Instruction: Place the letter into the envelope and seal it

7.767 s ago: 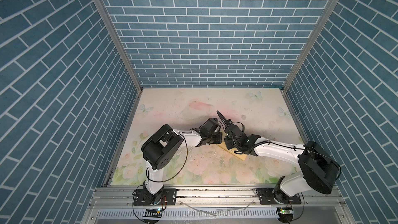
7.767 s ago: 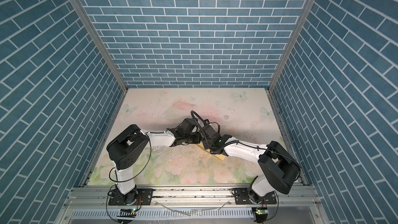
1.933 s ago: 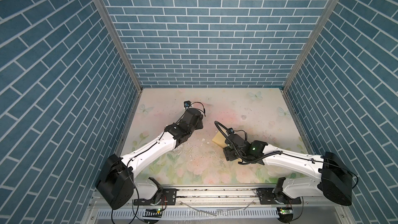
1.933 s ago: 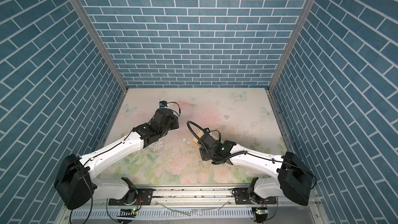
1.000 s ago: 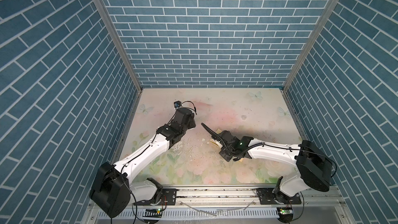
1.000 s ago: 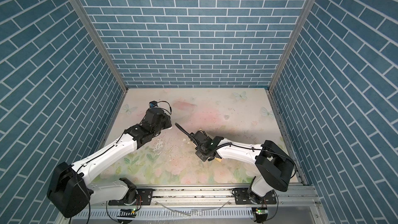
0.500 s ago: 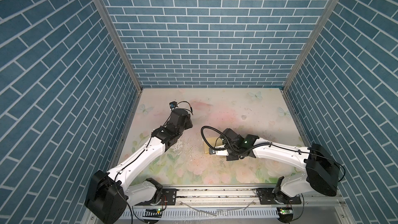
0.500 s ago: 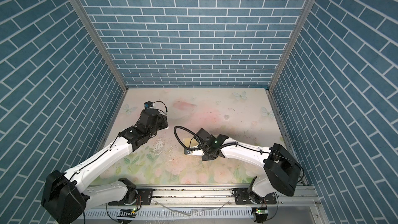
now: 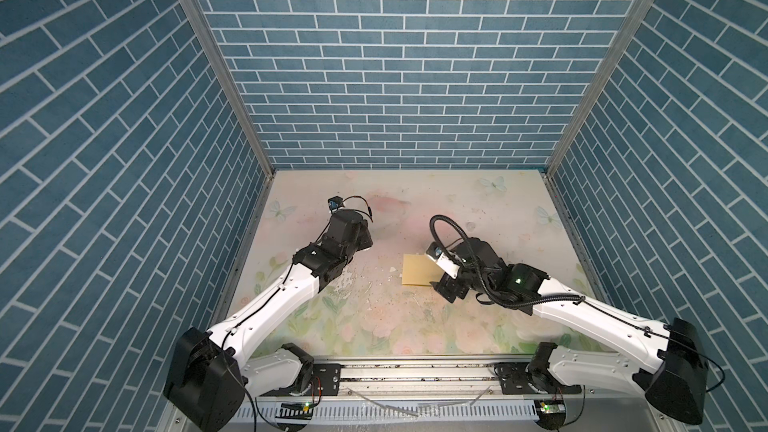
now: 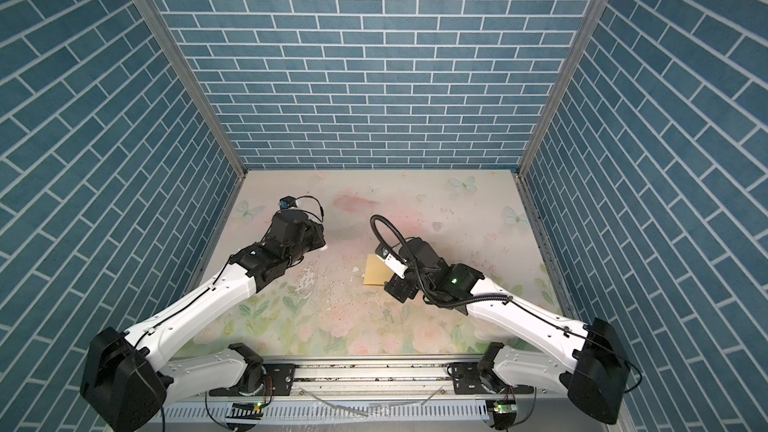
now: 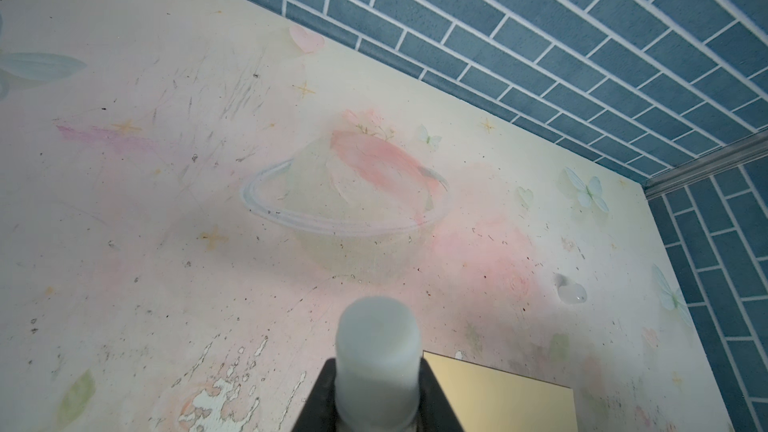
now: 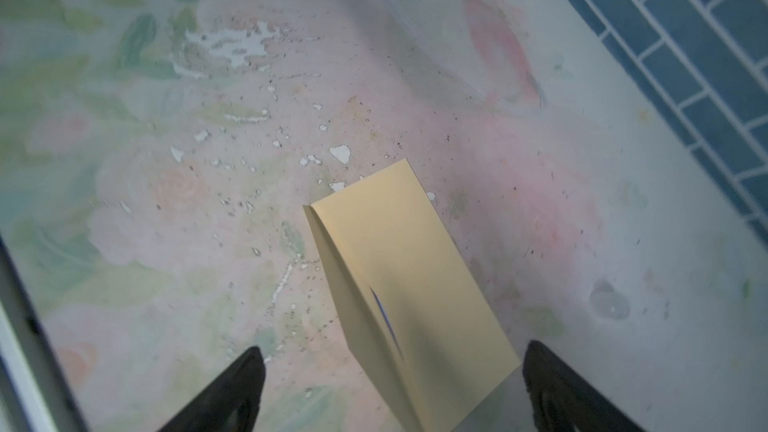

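the right gripper (image 12: 395,349) is held spread over the envelope (image 12: 399,251) lying on the table (image 9: 478,218); the left gripper (image 11: 376,367) is clamped on a glue stick (image 11: 376,334). unpressed, it could be sprung open at its crease if weakly glued.

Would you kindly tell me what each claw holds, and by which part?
The left claw grips the white glue stick around its body, tip protruding; the right claw stands open over the envelope, holding nothing.
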